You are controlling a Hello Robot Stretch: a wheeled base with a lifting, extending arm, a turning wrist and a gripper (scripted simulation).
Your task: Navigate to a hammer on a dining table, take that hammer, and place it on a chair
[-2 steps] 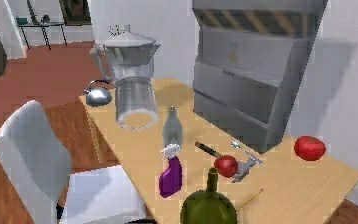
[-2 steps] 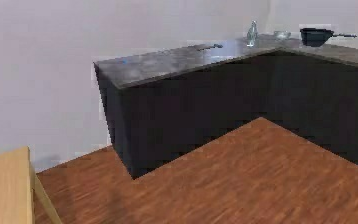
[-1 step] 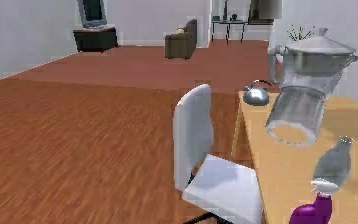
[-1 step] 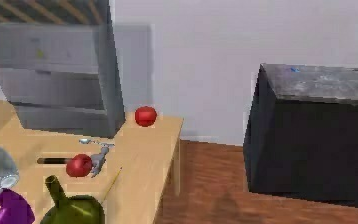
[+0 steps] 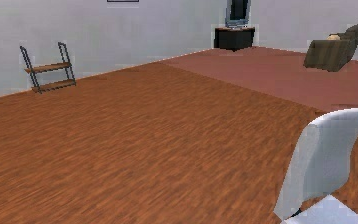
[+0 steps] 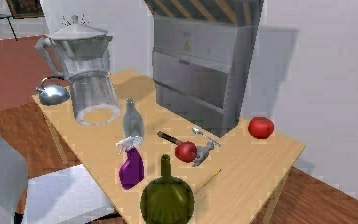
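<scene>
A light wooden dining table (image 6: 247, 170) runs across the arm side view. Near its middle lies a small tool with a dark handle and a grey metal head, the shape of a hammer (image 6: 195, 141). A red apple (image 6: 186, 151) sits right against it, and a second red apple (image 6: 261, 127) lies near the table's far corner. A white chair (image 6: 7, 175) stands at the table's near left side. The same kind of white chair (image 5: 322, 160) appears at the forward view's lower right.
On the table stand a large metal coffee pot (image 6: 87, 70), a small kettle (image 6: 53, 94), a clear bottle (image 6: 133, 120), a purple spray bottle (image 6: 132, 165) and a green bottle (image 6: 167, 195). A grey cabinet (image 6: 202, 70) stands behind. Ahead: wood floor, a rack (image 5: 47, 68), an armchair (image 5: 335, 48).
</scene>
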